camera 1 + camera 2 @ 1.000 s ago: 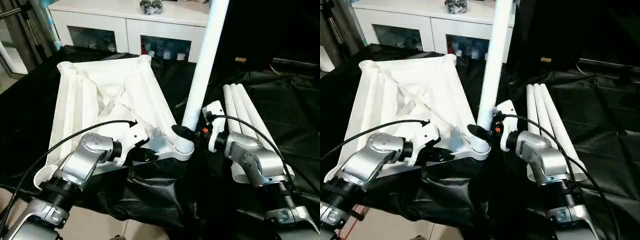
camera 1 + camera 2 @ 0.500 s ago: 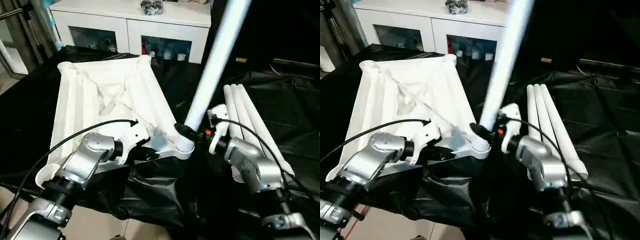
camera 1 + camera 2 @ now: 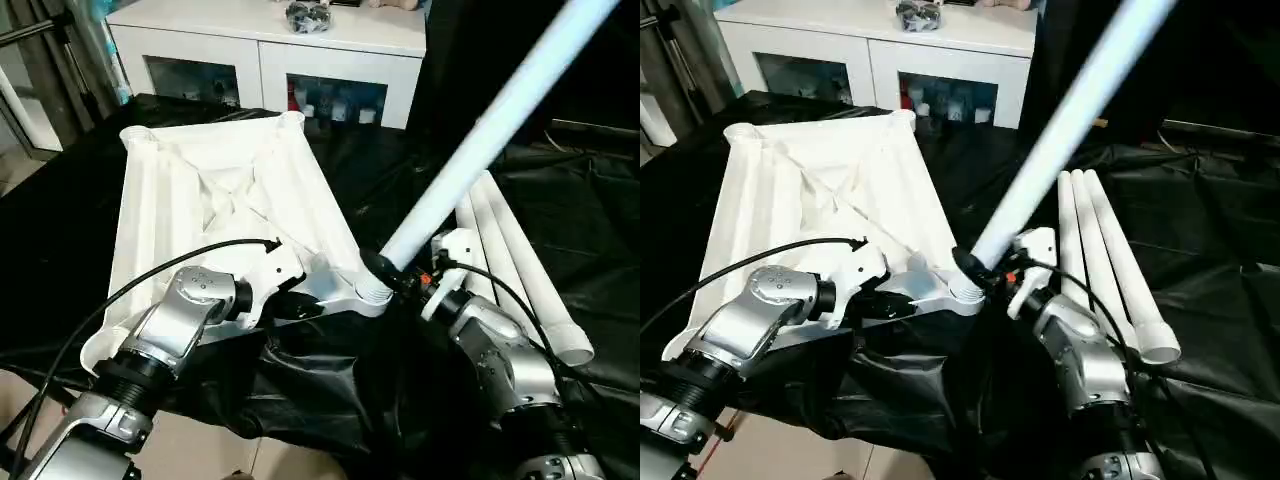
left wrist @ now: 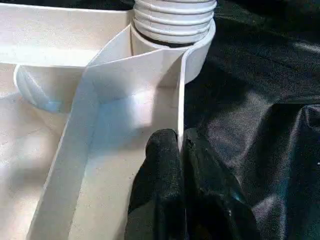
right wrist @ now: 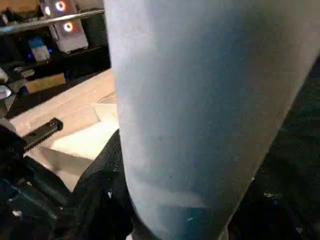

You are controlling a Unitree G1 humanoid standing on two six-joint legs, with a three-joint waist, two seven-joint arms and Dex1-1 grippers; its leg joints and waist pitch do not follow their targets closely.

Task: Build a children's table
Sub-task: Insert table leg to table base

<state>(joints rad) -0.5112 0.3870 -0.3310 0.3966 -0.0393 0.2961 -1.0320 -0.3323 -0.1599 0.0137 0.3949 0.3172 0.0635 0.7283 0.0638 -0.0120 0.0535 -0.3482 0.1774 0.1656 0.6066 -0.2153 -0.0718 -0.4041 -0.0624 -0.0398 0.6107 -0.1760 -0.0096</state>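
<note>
Pinching the tabletop (image 3: 210, 190) rim, the left gripper (image 4: 181, 150) shows clearly only wrist-side; right gripper (image 3: 385, 272) clasps the leg (image 3: 480, 130).

Support surface: a low platform covered by a crumpled black sheet (image 3: 560, 200); the sheet hangs over the near edge toward a light floor (image 3: 200, 455); the white table top (image 3: 215, 200) lies on it underside up; three white legs (image 3: 515, 265) lie side by side, touching, to its right.
</note>
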